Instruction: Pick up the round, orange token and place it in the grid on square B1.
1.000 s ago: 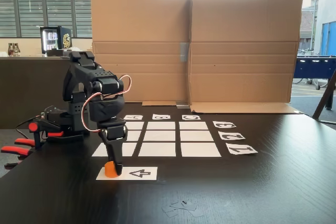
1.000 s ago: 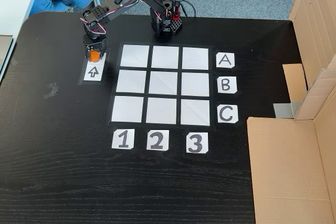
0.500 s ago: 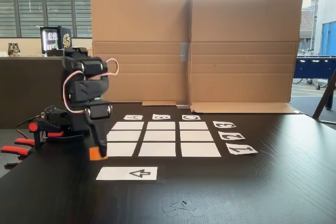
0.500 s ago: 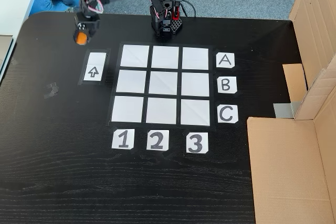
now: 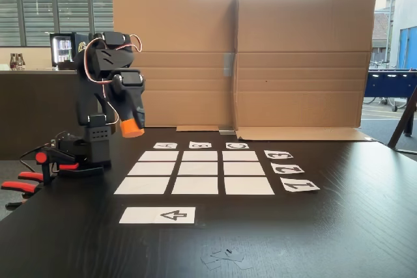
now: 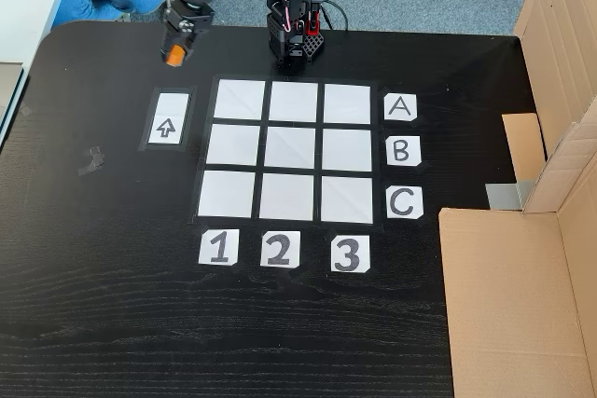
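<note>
Between fingers [image 5: 132,126], half-hidden token [image 5: 131,129]

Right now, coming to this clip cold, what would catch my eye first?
The small bright orange cylindrical token, held in the black two-finger gripper high above the dark table, left of the grid in the front fixed view. Next, the three-by-three grid of blank white paper rectangles mid-table, bordered by letter and number labels. Behind it stands a tall brown cardboard wall.
</note>
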Tool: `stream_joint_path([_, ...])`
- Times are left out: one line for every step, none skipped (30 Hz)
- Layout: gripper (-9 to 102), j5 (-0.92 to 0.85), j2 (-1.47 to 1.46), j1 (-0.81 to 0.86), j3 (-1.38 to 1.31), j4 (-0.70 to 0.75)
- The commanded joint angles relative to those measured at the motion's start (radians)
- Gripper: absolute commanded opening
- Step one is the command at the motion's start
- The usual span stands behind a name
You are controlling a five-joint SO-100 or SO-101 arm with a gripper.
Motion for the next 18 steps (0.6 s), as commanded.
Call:
stream_joint_path([-1,0.014,0.071,-0.115,0.054,0.034])
stream_joint_path([-1,0.031,0.072,-0.143,0.075,0.034])
stream_joint_path([-1,0.046,0.066,-0.163,0.086,0.034])
stream_joint_path([-1,0.057,0.058,-0.181,0.095,0.032])
stream_joint_path([-1,0.063,0.049,-0.198,0.103,0.031])
stream_joint_path([-1,0.072,0.038,-0.207,0.109,0.026])
stream_joint_path([-1,0.08,0.023,-0.212,0.109,0.021])
stream_joint_path([-1,0.08,0.009,-0.218,0.11,0.02])
stream_joint_path([-1,0.08,-0.005,-0.222,0.11,0.017])
stream_joint_path([-1,0.08,-0.021,-0.224,0.11,0.009])
stream_joint_path([-1,0.083,-0.038,-0.225,0.109,0.002])
stream_joint_path([-1,0.083,-0.058,-0.227,0.106,-0.006])
stream_joint_path([-1,0.083,-0.081,-0.23,0.103,-0.012])
stream_joint_path([-1,0.084,-0.106,-0.232,0.1,-0.02])
stream_joint_path([-1,0.087,-0.132,-0.233,0.097,-0.028])
stream_joint_path([-1,0.087,-0.155,-0.236,0.095,-0.037])
stream_joint_path([-1,0.089,-0.184,-0.239,0.092,-0.046])
stream_joint_path([-1,0.092,-0.21,-0.241,0.087,-0.058])
